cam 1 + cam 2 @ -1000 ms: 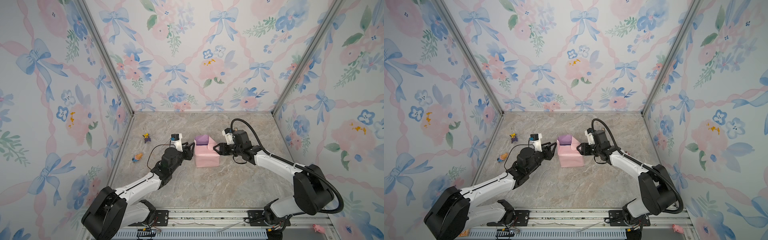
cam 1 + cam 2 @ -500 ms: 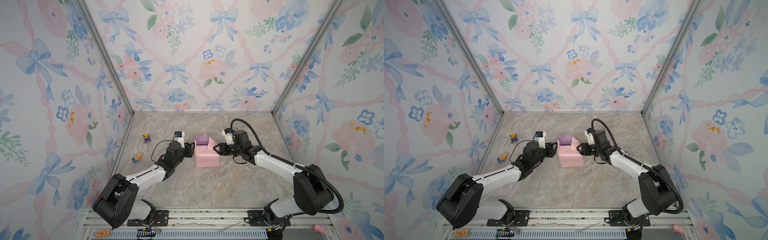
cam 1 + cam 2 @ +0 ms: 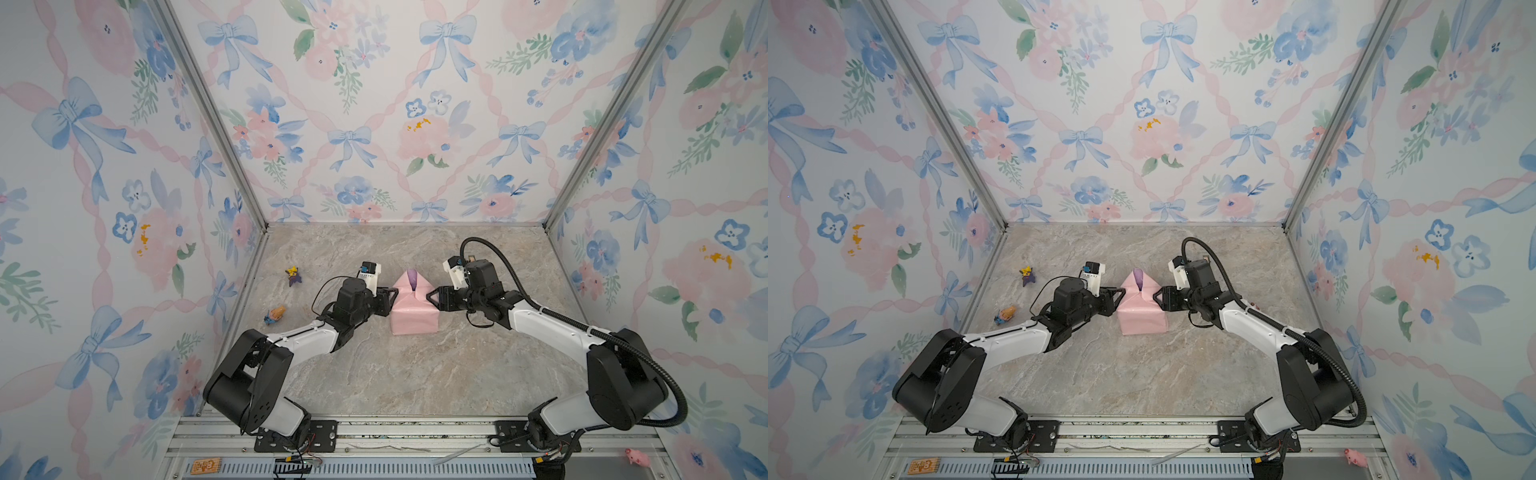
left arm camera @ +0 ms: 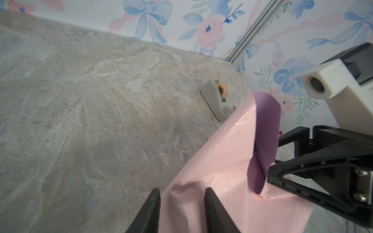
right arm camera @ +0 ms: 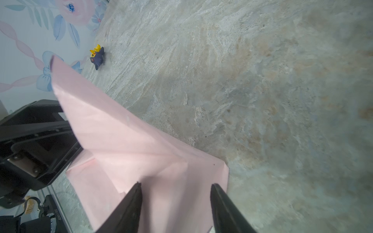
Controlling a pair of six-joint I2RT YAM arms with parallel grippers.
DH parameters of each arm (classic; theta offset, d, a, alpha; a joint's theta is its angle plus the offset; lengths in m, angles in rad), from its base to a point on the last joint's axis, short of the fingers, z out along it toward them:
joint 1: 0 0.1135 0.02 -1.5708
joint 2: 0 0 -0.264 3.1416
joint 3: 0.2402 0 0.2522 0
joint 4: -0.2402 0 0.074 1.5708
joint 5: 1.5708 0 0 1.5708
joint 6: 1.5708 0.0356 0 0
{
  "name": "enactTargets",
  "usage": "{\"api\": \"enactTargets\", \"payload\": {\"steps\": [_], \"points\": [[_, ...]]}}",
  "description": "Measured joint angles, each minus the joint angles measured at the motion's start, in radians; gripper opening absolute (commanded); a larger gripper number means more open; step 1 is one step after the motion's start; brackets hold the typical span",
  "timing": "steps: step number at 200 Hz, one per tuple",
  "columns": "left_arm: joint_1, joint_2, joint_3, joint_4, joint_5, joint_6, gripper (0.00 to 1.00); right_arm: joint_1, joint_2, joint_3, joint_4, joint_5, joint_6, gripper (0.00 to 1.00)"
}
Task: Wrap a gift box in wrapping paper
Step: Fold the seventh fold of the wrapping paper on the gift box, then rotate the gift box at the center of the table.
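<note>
Partly apart at the left gripper, a raised fold of the wrapping paper filling the gap between the 2 black fingers; cannot tell whether clamped or only straddled. Spread wider at the right gripper, both tips set against the pale pink sheet, not closed on it.

Seen in a top view, closing in on 1 parcel from opposite sides: left gripper touching its upper left edge, right gripper touching its upper right edge.

Wrapping paper folded up into a boxy pink parcel, standing on the marbled table between the 2 grippers, near the middle. At the parcel's far end, 2 slanted side folds pushed inward toward a peak, with the lilac inner face showing at the tip. Gift box hidden under the paper, not visible in any view.

Farther out, in the left wrist view: grey-beige tape dispenser lying on the table beyond the parcel, toward the far corner, apart from the paper.

Well apart from the parcel, near the left wall: purple-and-yellow toy and, closer to the front, orange-and-blue toy. Off the table, on the front frame at the right: small pink pig.
</note>
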Motion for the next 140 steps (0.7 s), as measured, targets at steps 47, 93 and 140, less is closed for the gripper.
{"api": "enactTargets", "payload": {"steps": [47,93,140], "points": [[0.0,0.008,0.0,0.013,0.047,0.018,0.34,-0.013,0.011,0.059,-0.112,-0.058,-0.044,0.6],[-0.001,0.008,-0.023,0.049,0.06,0.005,0.33,-0.033,0.023,0.105,-0.174,-0.091,-0.064,0.6],[-0.057,-0.02,-0.056,0.059,0.023,-0.06,0.32,-0.034,0.126,0.193,-0.208,-0.11,-0.14,0.6]]}}
